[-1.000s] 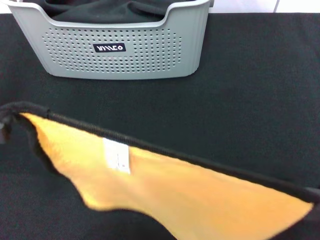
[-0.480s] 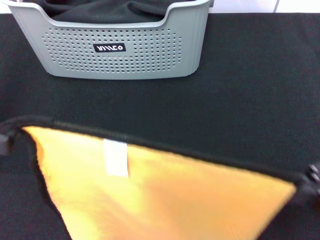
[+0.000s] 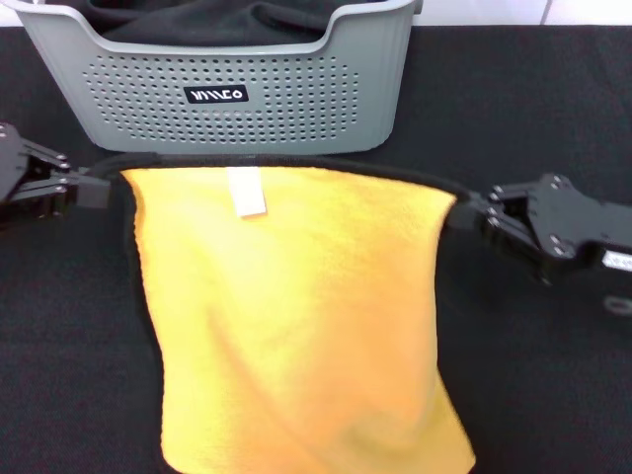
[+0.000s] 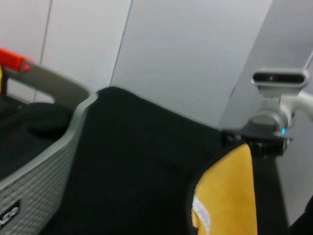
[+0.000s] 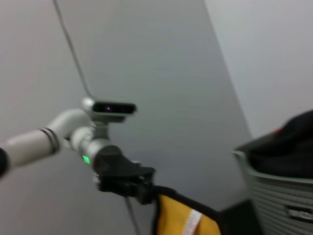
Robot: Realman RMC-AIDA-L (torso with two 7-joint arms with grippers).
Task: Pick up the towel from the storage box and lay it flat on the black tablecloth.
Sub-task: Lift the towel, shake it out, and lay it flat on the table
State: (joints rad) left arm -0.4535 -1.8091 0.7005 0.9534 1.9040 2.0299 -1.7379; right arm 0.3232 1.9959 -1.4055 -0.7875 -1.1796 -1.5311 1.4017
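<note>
Left gripper (image 3: 94, 186) and right gripper (image 3: 464, 212) each pinch a far corner of the towel (image 3: 296, 316), out of the storage box (image 3: 375, 89), held up above the black tablecloth (image 3: 523, 109); lowering it flat and release remain.

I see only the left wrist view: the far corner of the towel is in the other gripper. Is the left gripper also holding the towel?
Observer: Yes. In the head view the left gripper pinches the towel at its corner on the robot's left, just in front of the storage box.
Operator: Is the towel spread wide or bunched?
Observer: Spread wide. Its top edge runs straight across to the right gripper, with the white tag facing up.
Operator: Is it flat on the black tablecloth?
Observer: I cannot tell; its lower edge runs out of the bottom of the head view.
</note>
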